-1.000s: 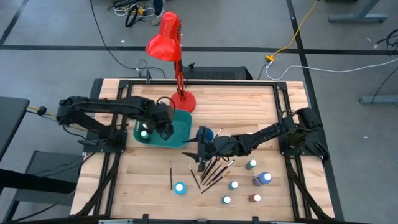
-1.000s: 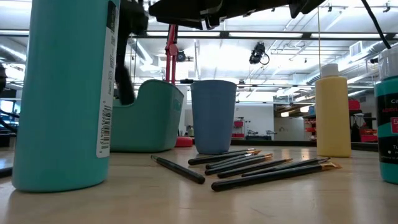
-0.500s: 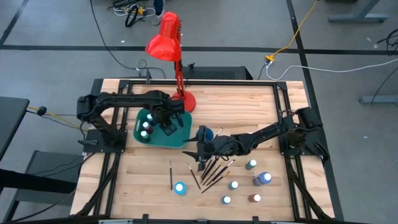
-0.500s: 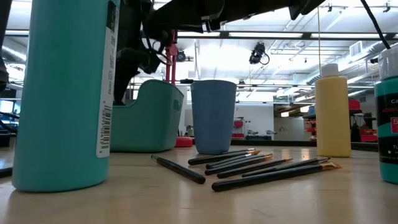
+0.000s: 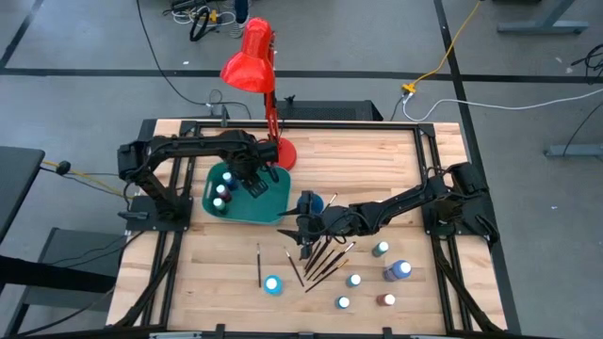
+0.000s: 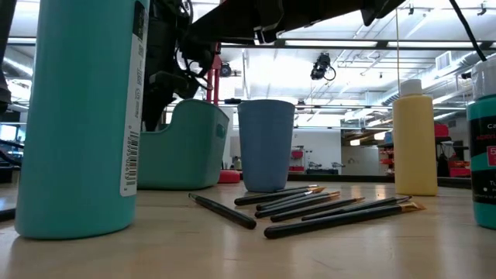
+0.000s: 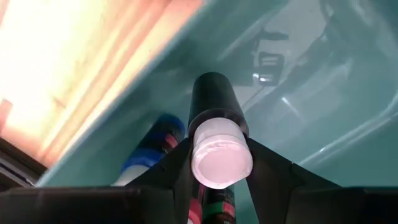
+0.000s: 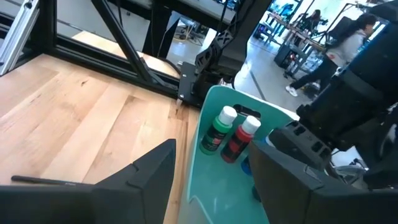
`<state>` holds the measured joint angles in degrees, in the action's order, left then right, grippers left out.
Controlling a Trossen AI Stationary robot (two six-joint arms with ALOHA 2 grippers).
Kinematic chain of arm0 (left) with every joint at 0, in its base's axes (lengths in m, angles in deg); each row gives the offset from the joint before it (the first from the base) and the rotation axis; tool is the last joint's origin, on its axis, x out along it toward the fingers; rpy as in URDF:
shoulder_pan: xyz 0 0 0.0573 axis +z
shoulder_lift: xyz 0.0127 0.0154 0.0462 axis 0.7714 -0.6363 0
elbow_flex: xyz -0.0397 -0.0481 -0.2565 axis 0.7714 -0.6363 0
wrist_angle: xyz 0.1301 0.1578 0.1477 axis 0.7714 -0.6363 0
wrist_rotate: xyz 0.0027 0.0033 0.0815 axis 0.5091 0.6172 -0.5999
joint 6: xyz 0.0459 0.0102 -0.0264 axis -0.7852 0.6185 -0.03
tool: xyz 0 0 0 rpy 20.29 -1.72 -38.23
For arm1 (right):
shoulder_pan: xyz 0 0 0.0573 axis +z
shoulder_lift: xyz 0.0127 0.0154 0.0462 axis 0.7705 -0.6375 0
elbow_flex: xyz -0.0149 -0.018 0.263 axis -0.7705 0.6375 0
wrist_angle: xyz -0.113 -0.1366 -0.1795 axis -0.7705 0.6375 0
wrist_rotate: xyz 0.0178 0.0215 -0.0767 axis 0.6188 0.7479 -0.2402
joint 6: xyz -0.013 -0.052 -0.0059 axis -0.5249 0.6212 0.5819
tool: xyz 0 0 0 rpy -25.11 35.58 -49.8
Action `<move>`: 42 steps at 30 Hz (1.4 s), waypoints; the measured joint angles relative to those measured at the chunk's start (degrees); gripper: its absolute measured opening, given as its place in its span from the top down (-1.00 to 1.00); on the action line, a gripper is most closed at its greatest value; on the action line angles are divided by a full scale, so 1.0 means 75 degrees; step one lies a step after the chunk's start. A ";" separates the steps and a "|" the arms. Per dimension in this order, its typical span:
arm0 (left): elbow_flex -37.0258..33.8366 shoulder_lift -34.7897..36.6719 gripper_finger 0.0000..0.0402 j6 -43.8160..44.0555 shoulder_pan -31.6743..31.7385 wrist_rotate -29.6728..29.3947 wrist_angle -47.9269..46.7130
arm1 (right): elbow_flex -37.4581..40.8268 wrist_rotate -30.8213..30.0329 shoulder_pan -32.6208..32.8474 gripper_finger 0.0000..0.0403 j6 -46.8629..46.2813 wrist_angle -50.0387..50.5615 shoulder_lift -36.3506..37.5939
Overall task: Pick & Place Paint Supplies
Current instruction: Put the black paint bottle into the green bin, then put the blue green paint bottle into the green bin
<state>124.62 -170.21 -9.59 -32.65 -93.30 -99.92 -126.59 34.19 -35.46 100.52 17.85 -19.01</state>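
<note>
While the left gripper (image 5: 256,187) hung over the inside of the teal bin (image 5: 280,193), its two dark fingers (image 7: 166,171) were clamped on a dark paint bottle (image 7: 215,107), gripping it just below its white cap (image 7: 221,156); the bottle pointed away from the pincer toward the bin's floor. Beside that pincer, against the bin's wall, stood more white-capped bottles (image 5: 222,194), among them a green bottle (image 8: 217,133) and a red bottle (image 8: 240,140) touching each other. The right gripper (image 5: 303,234) was stretched out high over the table (image 5: 377,160), well apart from the left one, with its fingers (image 8: 144,171) spread wide and nothing between them; the bin's near wall lay straight ahead of it. Just beside this open pincer stood the small blue cup (image 5: 313,201), and close beneath and behind it a loose fan of thin dark-handled brushes (image 5: 325,259) lay flat on the wood, with two brushes lying apart from the fan. Farther from the right pincer, toward the table's front edge, stood a blue-lit bottle (image 5: 272,284) and a scatter of small capped bottles (image 5: 353,281), including a purple bottle (image 5: 398,271). Seen from table height, the taller yellow bottle (image 6: 415,138) stood upright beyond the brushes. A red desk lamp (image 5: 252,58) rose behind the bin, near the left pincer.
</note>
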 joint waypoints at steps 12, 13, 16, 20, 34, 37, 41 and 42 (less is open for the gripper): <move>-0.0688 0.0044 0.33 0.0217 0.0043 0.0028 0.0319 | 0.0003 0.0000 0.0000 -0.07 0.0000 0.0011 0.0000; -0.0688 0.0046 0.32 0.0195 0.0043 0.0023 0.0325 | 0.0003 0.0000 0.0000 -0.07 0.0000 -0.0005 0.0000; -0.0697 0.0047 0.22 0.0169 0.0041 -0.0120 0.0385 | 0.0003 0.0000 0.0000 -0.07 -0.0019 -0.0031 0.0000; -0.0761 -0.0035 0.01 0.0005 0.0044 -0.0571 0.0437 | 0.0003 0.0000 0.0000 -0.07 -0.0067 -0.0044 0.0000; 0.0147 0.0003 -0.02 0.0039 0.0029 -0.1022 -0.0690 | 0.0003 -0.0003 0.0002 -0.07 -0.0054 -0.0042 0.0000; 0.0564 0.0003 0.00 0.0049 -0.0013 -0.1024 -0.1118 | 0.0006 -0.0003 0.0023 -0.07 -0.0044 0.0094 0.0068; 0.1059 0.0028 0.03 -0.0153 -0.0179 -0.1029 -0.1533 | 0.0009 -0.0234 0.0123 -0.07 -0.0044 0.0571 0.0530; 0.1122 0.0067 0.03 -0.0153 -0.0240 -0.1014 -0.1567 | 0.0009 -0.0268 0.0147 -0.07 -0.0133 0.0807 0.0693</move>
<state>133.04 -169.70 -10.74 -34.45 -100.91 -111.67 -126.52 32.18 -34.35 99.52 23.90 -13.81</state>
